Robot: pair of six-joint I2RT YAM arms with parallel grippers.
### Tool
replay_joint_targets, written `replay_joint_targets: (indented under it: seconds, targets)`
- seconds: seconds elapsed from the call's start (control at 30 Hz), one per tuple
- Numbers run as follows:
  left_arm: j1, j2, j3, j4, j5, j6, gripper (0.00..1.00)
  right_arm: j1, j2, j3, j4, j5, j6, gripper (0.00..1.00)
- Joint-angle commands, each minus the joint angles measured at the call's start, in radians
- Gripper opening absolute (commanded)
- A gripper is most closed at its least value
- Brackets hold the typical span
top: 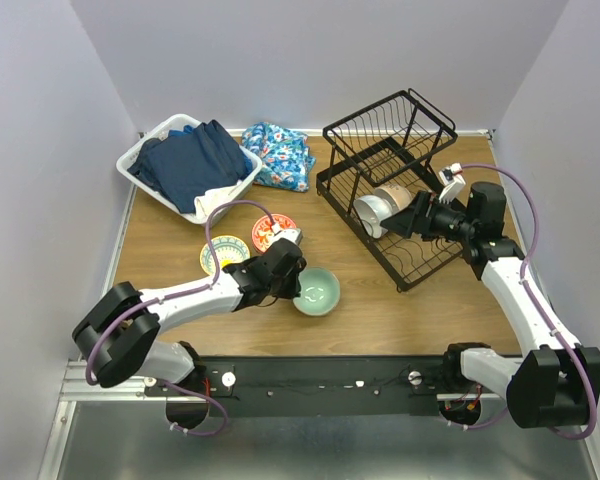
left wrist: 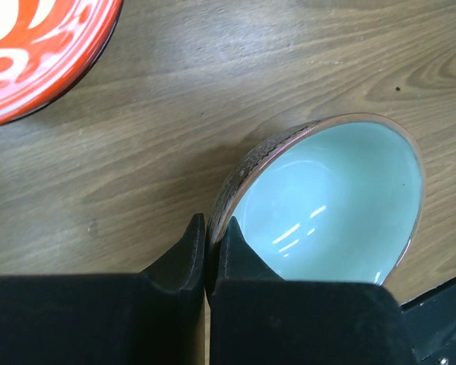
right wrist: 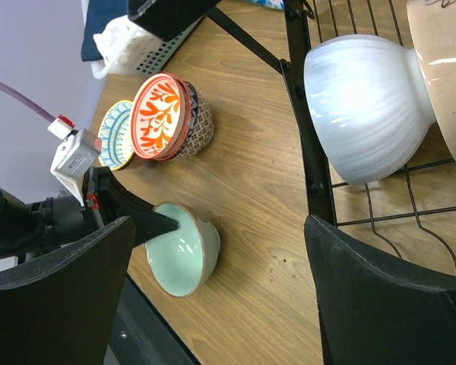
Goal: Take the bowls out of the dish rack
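Mint green bowl (left wrist: 327, 198) stands upright on the wooden table (top: 380, 320), near the front edge and left of the dish rack (top: 385, 160). The left gripper (left wrist: 207, 247) is clamped on its brown rim, one finger inside and one outside. Just behind it, a red-orange bowl (top: 273, 231) is stacked in a brown patterned bowl (right wrist: 201, 122), with a yellow bowl (top: 223, 253) with a teal rim close beside them.

The black wire dish rack sits at the far right of the table. On its lower tier a white ribbed bowl (right wrist: 365, 106) lies on its side against a beige bowl (right wrist: 448, 68). The right gripper (right wrist: 220, 226) hovers at the rack's near edge, just beside the white bowl, its jaws wide apart with nothing held. Whether it touches a bowl cannot be told. The rack's thick black edge bar runs past the white bowl toward one finger.

In the far left corner a white laundry basket (top: 138, 152) holds dark blue clothes (top: 195, 160). A blue floral cloth (top: 280, 155) lies beside it. A purple cable (right wrist: 15, 93) runs along the left arm. Pale grey walls (top: 310, 50) enclose the table on three sides.
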Motion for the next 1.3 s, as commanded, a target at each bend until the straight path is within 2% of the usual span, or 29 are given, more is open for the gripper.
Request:
replay_joint_targets:
  seconds: [0.0,0.17,0.23,0.37,0.5,0.63,0.8,0.83,0.87,1.03,1.27]
  targets:
    - [0.003,0.023,0.026,0.108,0.017,-0.020,0.00,-0.003,-0.003,-0.017,-0.019,0.032,-0.037,1.00]
    - [0.009,0.045,0.029,0.122,0.024,-0.033,0.00,-0.003,0.000,-0.014,-0.039,0.058,-0.066,1.00]
    - [0.018,0.048,0.032,0.122,0.029,-0.035,0.04,-0.003,0.008,-0.011,-0.044,0.069,-0.078,1.00]
    - [0.020,0.027,0.053,0.087,0.015,-0.017,0.30,-0.003,0.028,0.001,-0.038,0.109,-0.107,1.00]
    - [0.018,-0.030,0.064,0.053,-0.012,0.009,0.47,-0.005,0.065,0.041,-0.033,0.150,-0.136,1.00]
    - [0.020,-0.102,0.059,0.019,-0.032,0.017,0.65,-0.006,0.124,0.100,-0.035,0.265,-0.190,1.00]
    - [0.020,-0.248,0.047,-0.044,-0.074,0.039,0.85,-0.006,0.181,0.134,0.005,0.351,-0.241,1.00]
    - [0.020,-0.274,0.038,-0.051,-0.104,0.045,0.86,-0.006,0.193,0.137,0.013,0.374,-0.262,1.00]
    - [0.020,-0.332,0.032,-0.068,-0.123,0.058,0.93,-0.008,0.203,0.145,0.037,0.377,-0.274,1.00]
    - [0.024,-0.502,-0.013,-0.111,-0.227,0.128,0.99,-0.023,0.281,0.153,0.109,0.368,-0.379,1.00]
    - [0.035,-0.757,-0.071,-0.212,-0.390,0.226,0.99,-0.072,0.445,0.225,0.146,0.089,-0.471,1.00]
